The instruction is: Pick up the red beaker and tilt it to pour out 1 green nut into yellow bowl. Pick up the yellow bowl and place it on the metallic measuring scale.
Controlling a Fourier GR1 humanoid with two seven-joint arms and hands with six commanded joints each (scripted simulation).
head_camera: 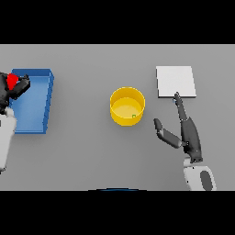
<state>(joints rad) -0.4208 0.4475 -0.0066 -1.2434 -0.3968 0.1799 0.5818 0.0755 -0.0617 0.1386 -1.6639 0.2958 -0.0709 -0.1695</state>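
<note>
The yellow bowl (127,106) stands upright at the middle of the table with one small green nut (133,116) inside near its front right wall. The metallic scale (176,81), a flat light square, lies at the back right. My right hand (187,130) is open to the right of the bowl, fingers straight and pointing to the scale's front edge, thumb spread toward the bowl, not touching it. My left hand (13,90) is at the far left, shut on the red beaker (12,81), holding it over the blue bin's back left corner.
A blue rectangular bin (39,98) stands at the left edge of the table.
</note>
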